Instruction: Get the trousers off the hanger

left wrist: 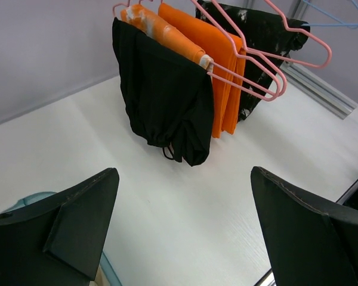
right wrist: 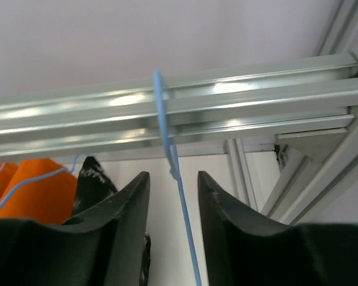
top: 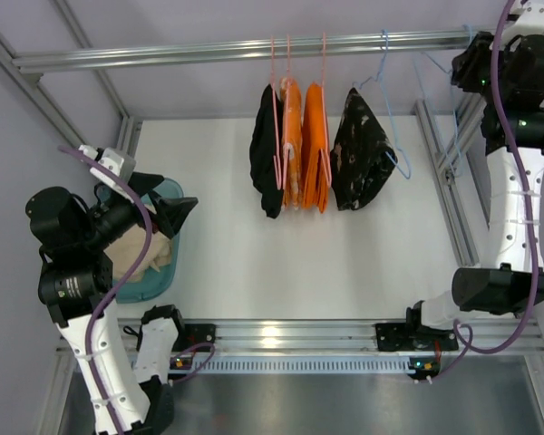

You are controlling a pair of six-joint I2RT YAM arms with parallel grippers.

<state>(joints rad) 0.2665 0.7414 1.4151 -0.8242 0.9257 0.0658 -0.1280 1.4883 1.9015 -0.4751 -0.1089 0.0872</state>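
Your trousers [top: 130,249] are already off the hanger [right wrist: 161,113]. They lie as a crumpled beige heap in the teal basket [top: 168,276] at the left edge of the bench [top: 236,263], towards its near-left corner. The left gripper [top: 168,213] hangs over that basket with its fingers spread as wide as they go and nothing between them, which reads as a drop-off pose.

The bare blue hanger is hooked over the aluminium rail [right wrist: 256,101] above the far-right corner of the bench, right of the dark patterned garment [top: 358,163]. The right gripper [right wrist: 173,179] sits just under the rail, with the hanger's wire running down through the gap between its fingers. The jaws stand partly apart and do not pinch the wire. It may brush one pad; the view is too close for you to be sure. I'd say the gripper is up there to steady the hook on the rail while letting go.

The task looks all but done: you only need the right arm to back straight off without dragging the hook along. The black garment [top: 267,172] and orange garments [top: 313,154] at mid-rail are well apart from both arms.
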